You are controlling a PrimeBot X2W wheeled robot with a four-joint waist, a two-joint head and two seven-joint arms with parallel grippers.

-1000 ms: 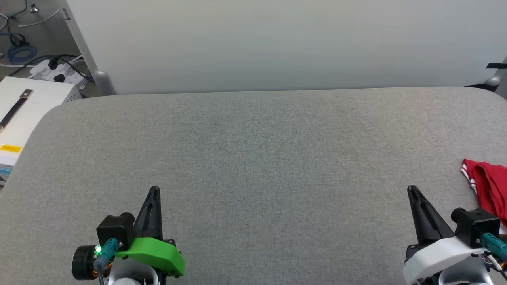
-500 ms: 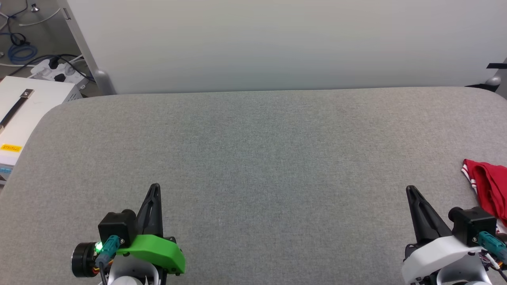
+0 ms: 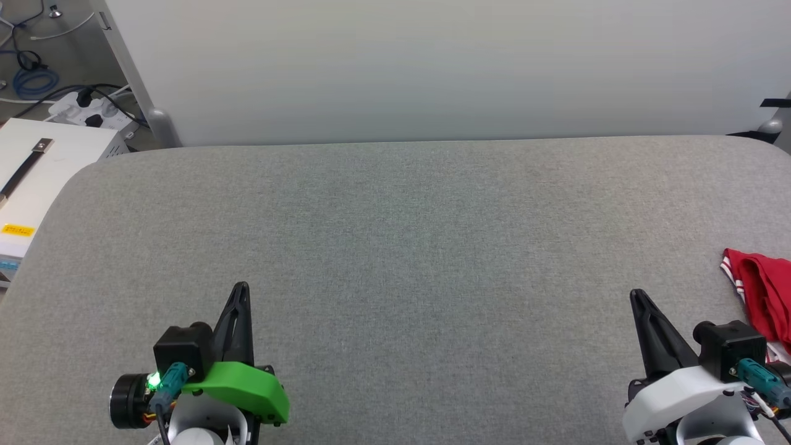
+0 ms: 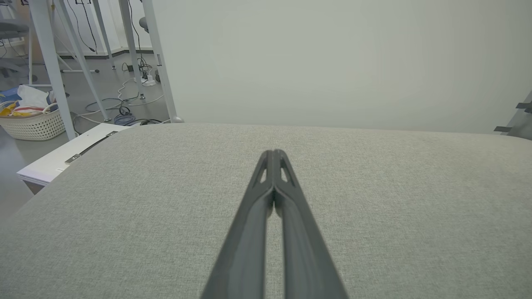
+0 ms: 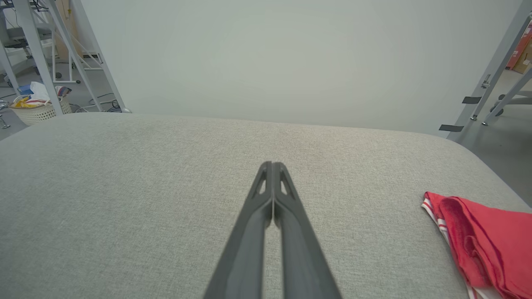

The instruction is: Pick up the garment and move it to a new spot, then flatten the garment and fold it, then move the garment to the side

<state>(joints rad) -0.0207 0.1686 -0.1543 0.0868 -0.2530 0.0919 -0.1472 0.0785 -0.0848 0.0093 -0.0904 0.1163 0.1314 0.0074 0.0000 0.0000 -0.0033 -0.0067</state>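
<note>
My left gripper [image 3: 240,290] and my right gripper [image 3: 636,298] are poised over the grey fabric-covered table [image 3: 395,216], well apart, each with its two dark fingers pressed together and holding nothing. The red jersey T-shirt [image 3: 763,287] lies at the table's right edge, just beside my right gripper but clear of its fingers. It looks bunched, with red-and-white striped trim facing the table's middle, though the frame cuts most of it off.
</note>
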